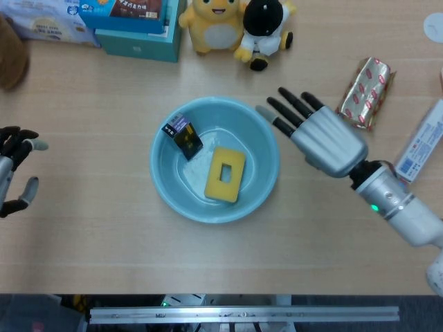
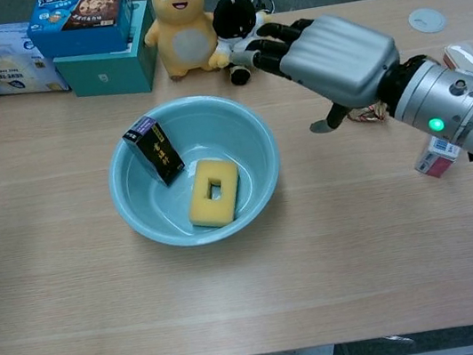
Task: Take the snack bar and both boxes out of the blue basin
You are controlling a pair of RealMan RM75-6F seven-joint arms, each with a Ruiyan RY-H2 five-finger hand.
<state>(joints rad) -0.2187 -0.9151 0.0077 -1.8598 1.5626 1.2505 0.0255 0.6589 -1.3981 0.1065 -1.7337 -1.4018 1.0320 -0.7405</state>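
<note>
Blue basin [image 1: 266, 181] at table centre, dark box [image 1: 183, 135] leaning at its ten o'clock wall, yellow sponge [image 1: 225, 173] flat mid-floor; your right hand [image 1: 320, 140] hovers empty, fingers spread, at three o'clock; left hand [image 1: 12, 171] open, at nine o'clock; snack bar [image 1: 365, 93] already outside.

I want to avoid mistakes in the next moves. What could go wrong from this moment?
1. The dark box leans against the blue basin wall; a careless touch may topple it.
2. The basin looks light, so a push from the right hand could slide it.
3. That open hand hovers near the black plush toy and may bump it.
</note>
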